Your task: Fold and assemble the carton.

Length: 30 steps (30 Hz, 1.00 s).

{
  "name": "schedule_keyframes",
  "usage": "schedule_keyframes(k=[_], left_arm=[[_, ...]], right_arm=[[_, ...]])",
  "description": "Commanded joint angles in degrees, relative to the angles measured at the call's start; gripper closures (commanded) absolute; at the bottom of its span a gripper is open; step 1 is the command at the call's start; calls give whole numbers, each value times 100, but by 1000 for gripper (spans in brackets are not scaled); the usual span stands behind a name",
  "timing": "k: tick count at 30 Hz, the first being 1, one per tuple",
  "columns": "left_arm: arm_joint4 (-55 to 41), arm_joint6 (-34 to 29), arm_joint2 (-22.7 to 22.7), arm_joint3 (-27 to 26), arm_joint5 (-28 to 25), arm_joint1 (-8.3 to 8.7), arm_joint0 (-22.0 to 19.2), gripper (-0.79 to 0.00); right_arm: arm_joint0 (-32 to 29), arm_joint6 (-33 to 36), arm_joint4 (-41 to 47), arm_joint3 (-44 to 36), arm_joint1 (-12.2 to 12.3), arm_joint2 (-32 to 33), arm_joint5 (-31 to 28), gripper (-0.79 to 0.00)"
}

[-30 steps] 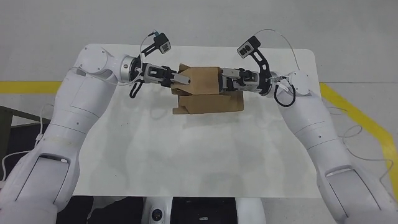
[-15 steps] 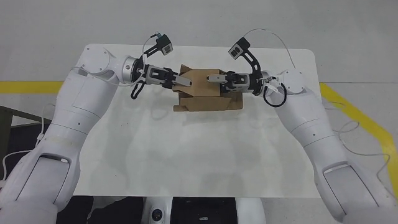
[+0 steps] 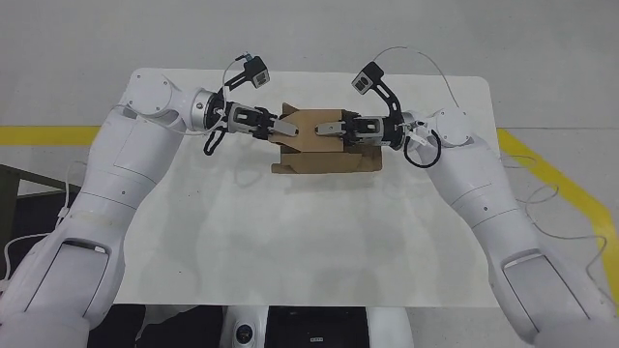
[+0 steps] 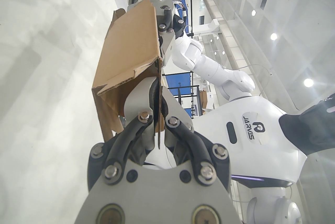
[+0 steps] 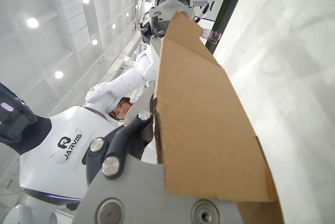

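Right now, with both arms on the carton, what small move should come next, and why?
Probably close the right gripper to hold its panel, then open the left gripper and draw it back from its panel. The carton looks only partly squared, with a flap sticking out beside the left gripper, so one steady hold and one small release seems safest.

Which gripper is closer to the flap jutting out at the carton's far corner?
Left. The left gripper is clamped on the carton edge right beside that flap; the right gripper sits at the carton's top panel, farther along.
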Motion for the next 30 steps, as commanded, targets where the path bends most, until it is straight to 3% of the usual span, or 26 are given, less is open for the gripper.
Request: schedule_keyframes(k=[1, 2, 4, 5, 6, 30], left_arm=[[-12, -5, 2, 19, 6, 2, 1, 0], [-23, -5, 7, 29, 6, 2, 4, -68], [-58, -5, 22, 50, 6, 4, 1, -416], [-90, -5, 26, 60, 6, 3, 3, -751], [-113, -5, 28, 66, 6, 3, 5, -785], [-1282, -5, 145, 6, 657, 9, -25, -785]], right_arm=[[6, -21, -29, 1, 8, -17, -22, 0], [7, -28, -36, 4, 11, -22, -29, 0], [14, -58, -72, 28, 21, -40, -58, 0], [19, -77, -98, 46, 26, -50, -77, 0], [24, -93, -119, 57, 28, -57, -94, 0], [279, -710, -621, 586, -41, -475, -709, 0]])
